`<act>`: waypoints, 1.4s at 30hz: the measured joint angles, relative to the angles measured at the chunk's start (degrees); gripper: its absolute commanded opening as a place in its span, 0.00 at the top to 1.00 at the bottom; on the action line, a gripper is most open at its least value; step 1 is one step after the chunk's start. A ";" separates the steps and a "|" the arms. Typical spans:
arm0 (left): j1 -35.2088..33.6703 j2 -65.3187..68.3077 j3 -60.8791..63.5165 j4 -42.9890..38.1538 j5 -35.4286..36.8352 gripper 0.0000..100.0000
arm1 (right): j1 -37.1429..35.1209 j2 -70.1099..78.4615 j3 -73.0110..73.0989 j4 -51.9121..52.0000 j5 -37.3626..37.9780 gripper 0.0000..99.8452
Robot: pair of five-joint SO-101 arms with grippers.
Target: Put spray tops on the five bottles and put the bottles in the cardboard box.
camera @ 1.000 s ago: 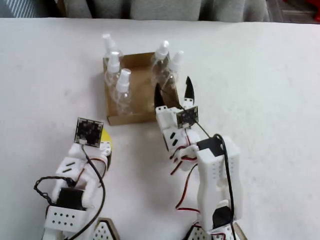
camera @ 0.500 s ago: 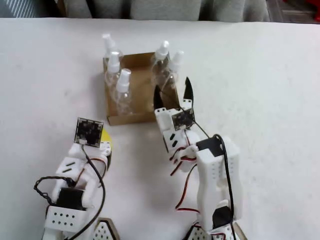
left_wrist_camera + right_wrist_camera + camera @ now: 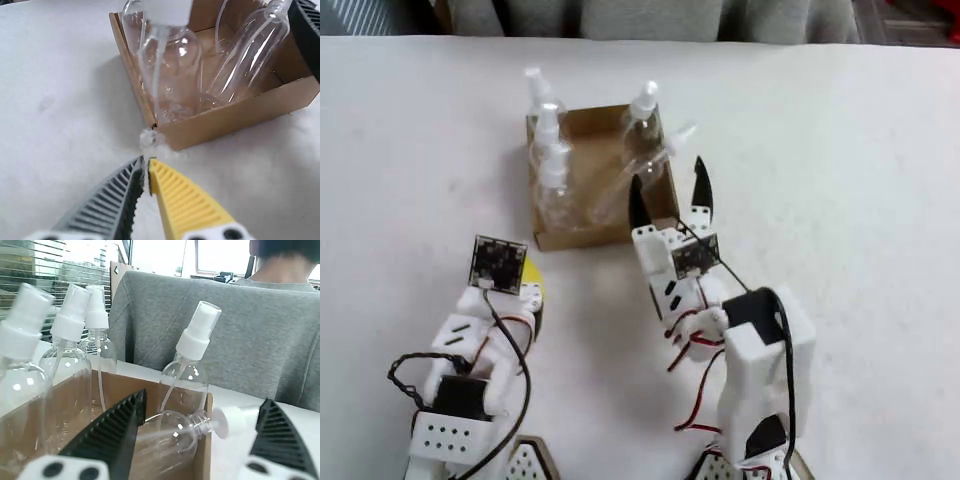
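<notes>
On the surface (image 3: 840,120), the cardboard box (image 3: 582,236) is filled, though one tipped bottle (image 3: 642,172) probably needs righting. Right fingers (image 3: 701,190) are spread empty, left fingers (image 3: 175,195) closed empty.

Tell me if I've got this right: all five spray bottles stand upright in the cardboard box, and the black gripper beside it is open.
Not quite. Four stand upright; the fifth bottle leans, its spray top past the cardboard box wall, as the right wrist view shows. The right gripper is open.

A white table (image 3: 840,150) stands before grey upholstered seat backs (image 3: 240,325), with window blinds (image 3: 50,265) behind.
</notes>
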 measured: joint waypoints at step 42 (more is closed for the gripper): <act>0.00 0.00 0.00 0.00 0.00 0.98 | -0.79 -48.88 -9.49 92.22 -26.20 0.97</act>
